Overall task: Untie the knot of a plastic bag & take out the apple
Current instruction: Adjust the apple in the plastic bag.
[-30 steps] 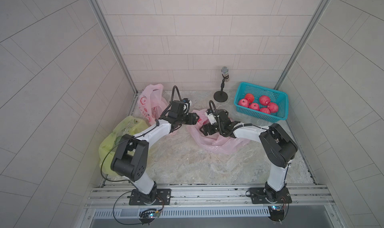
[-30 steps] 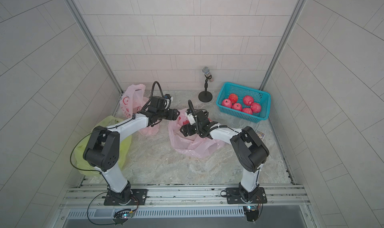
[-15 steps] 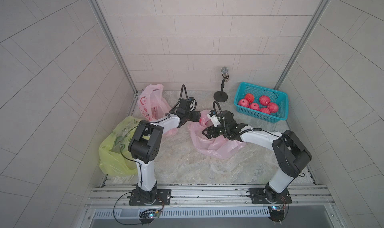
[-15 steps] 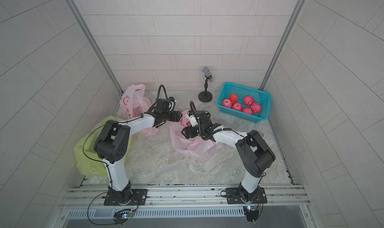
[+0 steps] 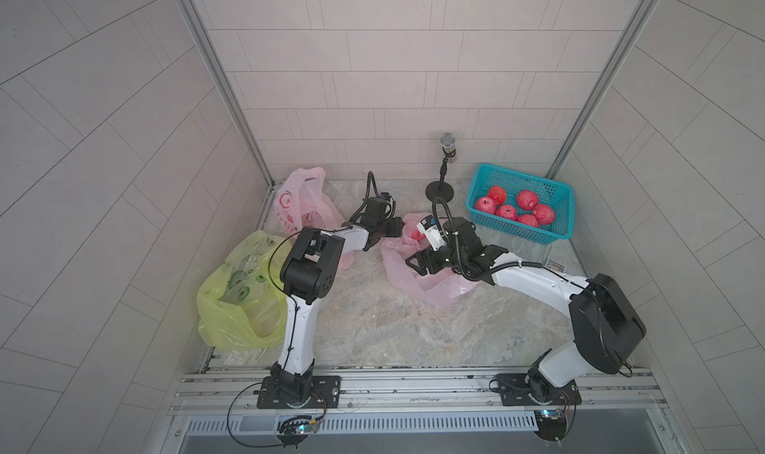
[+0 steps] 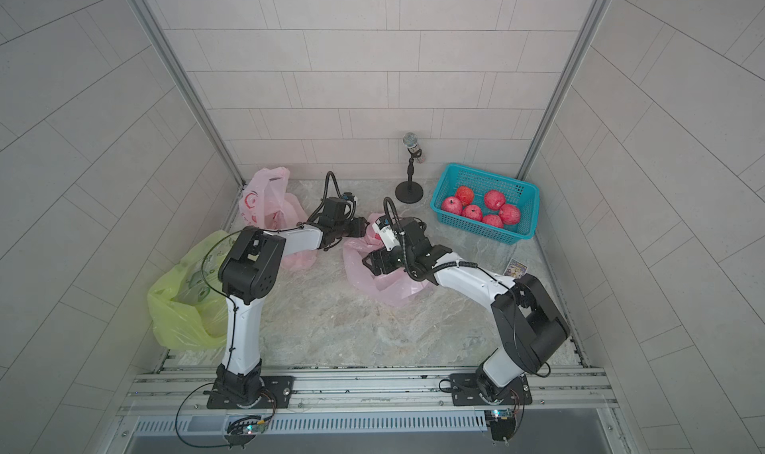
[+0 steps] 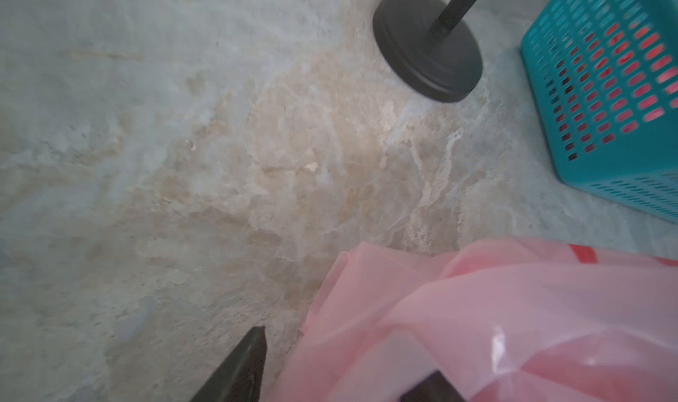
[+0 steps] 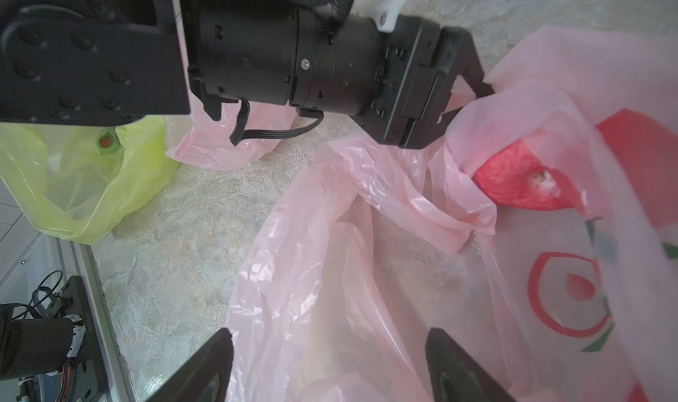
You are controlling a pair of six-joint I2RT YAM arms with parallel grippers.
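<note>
Pink bag (image 8: 330,272), folds half-hiding red apple (image 8: 513,187)

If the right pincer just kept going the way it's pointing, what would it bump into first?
Most likely the crumpled pink plastic bag: its film lies between the open jaws of the right pincer. The red apple sits farther on inside it, though depth is unclear.

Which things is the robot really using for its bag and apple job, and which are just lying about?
For the job:
- middle pink bag
- apple inside it

Just lying about:
- yellow bag
- second pink bag by the back wall
- microphone stand
- teal basket holding red apples
- small card
</note>
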